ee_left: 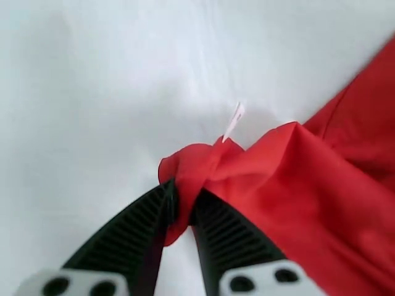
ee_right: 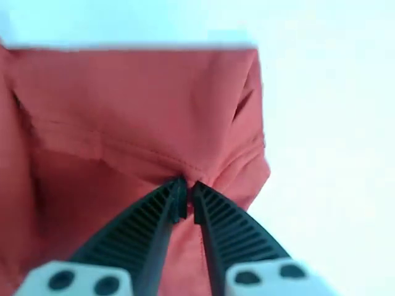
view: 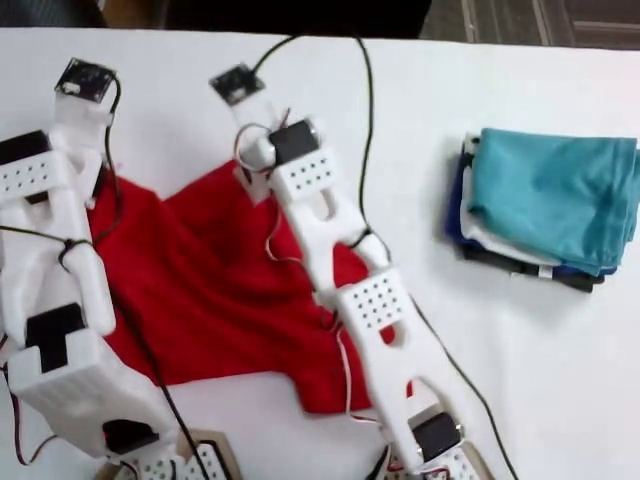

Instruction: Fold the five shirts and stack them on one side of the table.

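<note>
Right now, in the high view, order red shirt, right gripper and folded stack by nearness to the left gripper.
1. red shirt, its corner pinched in the fingers of the left gripper.
2. right gripper, shut on the shirt's hem, toward the middle.
3. folded stack, farthest, off to the right.

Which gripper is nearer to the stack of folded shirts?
Right. The right gripper pinches the red shirt on the side toward the stack; the left gripper pinches its far corner.
</note>
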`<control>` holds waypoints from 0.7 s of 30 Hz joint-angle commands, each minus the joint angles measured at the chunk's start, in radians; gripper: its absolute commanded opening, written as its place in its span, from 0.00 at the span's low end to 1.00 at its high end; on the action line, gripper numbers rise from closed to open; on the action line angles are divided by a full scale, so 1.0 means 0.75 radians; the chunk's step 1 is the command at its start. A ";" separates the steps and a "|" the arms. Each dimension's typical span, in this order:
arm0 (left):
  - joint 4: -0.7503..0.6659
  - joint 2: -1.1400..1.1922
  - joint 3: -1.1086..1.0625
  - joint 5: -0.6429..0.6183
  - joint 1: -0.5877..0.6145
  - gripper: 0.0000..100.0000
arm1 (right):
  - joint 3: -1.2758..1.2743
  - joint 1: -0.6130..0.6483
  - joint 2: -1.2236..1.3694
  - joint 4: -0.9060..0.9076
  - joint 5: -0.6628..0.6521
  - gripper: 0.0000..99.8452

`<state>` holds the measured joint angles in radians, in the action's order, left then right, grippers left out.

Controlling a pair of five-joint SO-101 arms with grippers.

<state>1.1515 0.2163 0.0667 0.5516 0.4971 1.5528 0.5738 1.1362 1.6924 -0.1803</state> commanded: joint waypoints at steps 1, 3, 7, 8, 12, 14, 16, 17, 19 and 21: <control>0.033 -0.016 0.075 0.012 0.008 0.03 | 0.102 -0.036 -0.181 0.015 -0.041 0.02; 0.045 -0.018 0.077 0.012 0.008 0.03 | 0.119 -0.062 -0.214 0.009 -0.088 0.02; 0.068 -0.115 0.077 0.006 -0.008 0.03 | 0.158 -0.150 -0.292 -0.021 -0.250 0.02; 0.082 -0.162 0.077 0.006 -0.025 0.03 | 0.158 -0.179 -0.324 -0.021 -0.286 0.02; 0.170 -0.405 0.075 0.008 -0.113 0.03 | 0.153 -0.275 -0.508 -0.019 -0.374 0.02; 0.207 -0.540 0.075 0.006 -0.153 0.03 | 0.153 -0.326 -0.627 -0.017 -0.383 0.02; 0.235 -0.679 0.075 0.004 -0.178 0.03 | 0.151 -0.373 -0.748 -0.015 -0.383 0.02; 0.245 -0.753 0.075 0.004 -0.184 0.03 | 0.151 -0.394 -0.811 -0.013 -0.383 0.02; 0.252 -0.898 0.075 0.002 -0.188 0.03 | 0.149 -0.425 -0.932 -0.009 -0.383 0.02; 0.243 -1.045 0.075 0.002 -0.184 0.03 | 0.149 -0.441 -1.051 -0.003 -0.383 0.02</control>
<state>1.3326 -0.3836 0.0667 0.5485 0.3652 1.6310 0.2685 0.5286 1.6939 -0.4611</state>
